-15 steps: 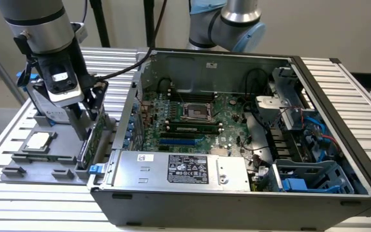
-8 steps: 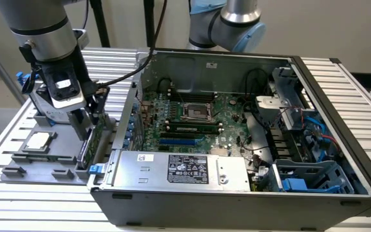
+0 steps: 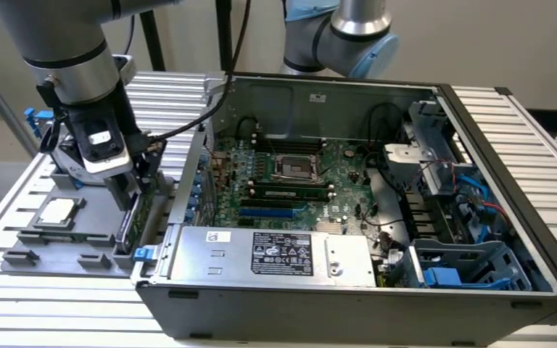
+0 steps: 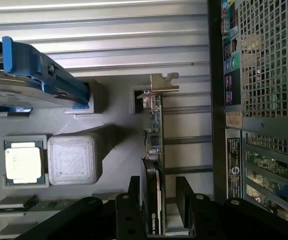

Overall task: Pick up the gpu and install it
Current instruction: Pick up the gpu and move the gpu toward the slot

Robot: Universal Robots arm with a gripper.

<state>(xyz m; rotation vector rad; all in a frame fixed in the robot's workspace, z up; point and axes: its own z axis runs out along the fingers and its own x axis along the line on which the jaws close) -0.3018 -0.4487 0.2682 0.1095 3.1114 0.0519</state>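
Note:
The gpu [image 4: 153,125] stands on edge in a slot of the grey parts holder [image 4: 119,150], with its silver bracket [image 4: 158,85] at the far end and its green board edge showing. My gripper [image 4: 158,184] is open and straddles the card's near end, one black finger [image 4: 135,192] on each side, with a gap visible beside the card. In the exterior view the gripper [image 3: 131,197] is lowered over the gpu [image 3: 133,217], just outside the open computer case [image 3: 510,181] on the exterior view's left.
On the holder lie a square silver CPU [image 3: 56,212] and a hard drive with blue rails [image 4: 34,75]. Inside the case are the motherboard [image 3: 289,170], a blue slot [image 3: 273,212], the power supply [image 3: 278,254] and cables. A second arm [image 3: 341,32] stands behind.

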